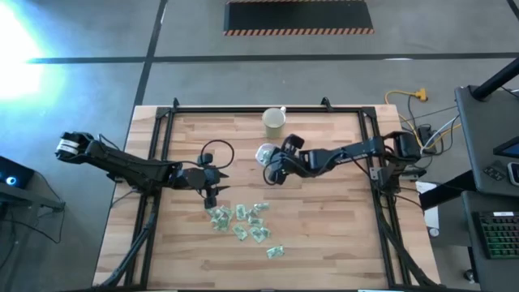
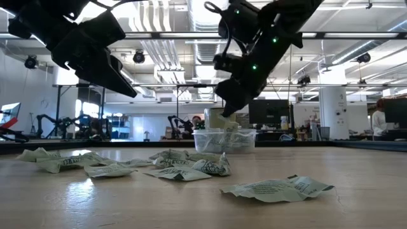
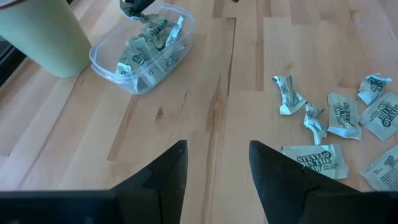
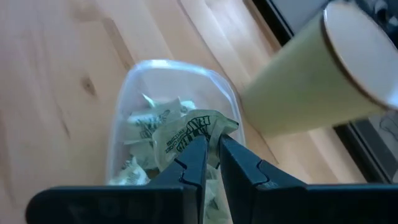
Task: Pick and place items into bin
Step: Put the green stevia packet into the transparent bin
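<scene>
Several pale-green-and-white packets (image 1: 243, 223) lie loose on the wooden table, near its middle and toward the near edge. The clear plastic bin (image 1: 263, 152) stands farther back and holds several packets (image 3: 146, 50). My right gripper (image 4: 211, 146) hovers over the bin, slanting down, shut on one packet (image 4: 186, 130). My left gripper (image 1: 212, 193) hangs open above the bare wood at the far edge of the loose pile, with nothing between its fingers (image 3: 168, 168). My right gripper pinches one crinkled packet by its near edge (image 4: 198, 138) between its two fingertips. The fingers come from the table's right and slant downward. The packet juts out past the fingertips over the packets in the bin (image 4: 124, 106); whether it touches them I cannot tell.
A pale cream cup (image 1: 274, 122) stands just behind the bin, close to the right gripper. A black frame (image 1: 243, 110) runs around the table's edges. One packet (image 1: 276, 252) lies apart toward the near edge. Bare wood lies on the table's left and right.
</scene>
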Robot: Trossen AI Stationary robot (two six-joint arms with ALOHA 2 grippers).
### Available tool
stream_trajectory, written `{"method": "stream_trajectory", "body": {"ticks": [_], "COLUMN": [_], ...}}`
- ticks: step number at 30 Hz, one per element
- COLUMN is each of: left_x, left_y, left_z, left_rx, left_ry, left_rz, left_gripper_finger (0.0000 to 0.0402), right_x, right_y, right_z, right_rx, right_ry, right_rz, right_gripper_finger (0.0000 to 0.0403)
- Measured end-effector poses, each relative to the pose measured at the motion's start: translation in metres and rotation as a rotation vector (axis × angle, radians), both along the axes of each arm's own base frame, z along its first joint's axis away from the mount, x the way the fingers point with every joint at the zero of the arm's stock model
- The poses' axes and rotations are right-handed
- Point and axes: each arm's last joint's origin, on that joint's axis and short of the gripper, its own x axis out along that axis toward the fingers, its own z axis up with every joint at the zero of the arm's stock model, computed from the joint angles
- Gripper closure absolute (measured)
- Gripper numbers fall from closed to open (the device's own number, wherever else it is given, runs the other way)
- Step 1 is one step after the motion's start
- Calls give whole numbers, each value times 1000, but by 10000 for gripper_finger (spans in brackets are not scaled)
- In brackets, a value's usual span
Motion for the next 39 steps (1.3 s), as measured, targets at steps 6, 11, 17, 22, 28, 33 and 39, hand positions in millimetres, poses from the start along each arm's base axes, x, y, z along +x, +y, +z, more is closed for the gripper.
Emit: {"method": "stream_trajectory", "body": {"ticks": [6, 11, 17, 22, 28, 33, 39], "left_x": [0, 0, 0, 0, 0, 0, 1], "left_y": [0, 0, 0, 0, 0, -2, -7], "left_z": [0, 0, 0, 0, 0, -1, -9], "left_rx": [0, -1, -1, -3, -4, -48, -138], "left_ry": [0, -1, -2, -6, -4, 13, 67], "left_rz": [0, 0, 0, 1, 1, -59, -176], "left_gripper_finger": [246, 246, 246, 246, 246, 246, 246], "right_x": [-1, -2, -4, -6, -13, -25, -37], "right_y": [-3, -2, -2, -3, 8, 32, 71], "right_z": [-1, -2, -3, 0, 20, 41, 55], "right_rx": [3, -6, -5, -44, -51, -9, 105], "right_ry": [6, 39, 57, 59, 30, 23, 3], "right_rz": [-8, 7, 6, -26, 12, 139, 342], "right_gripper_finger": [369, 367, 331, 299, 285, 290, 303]}}
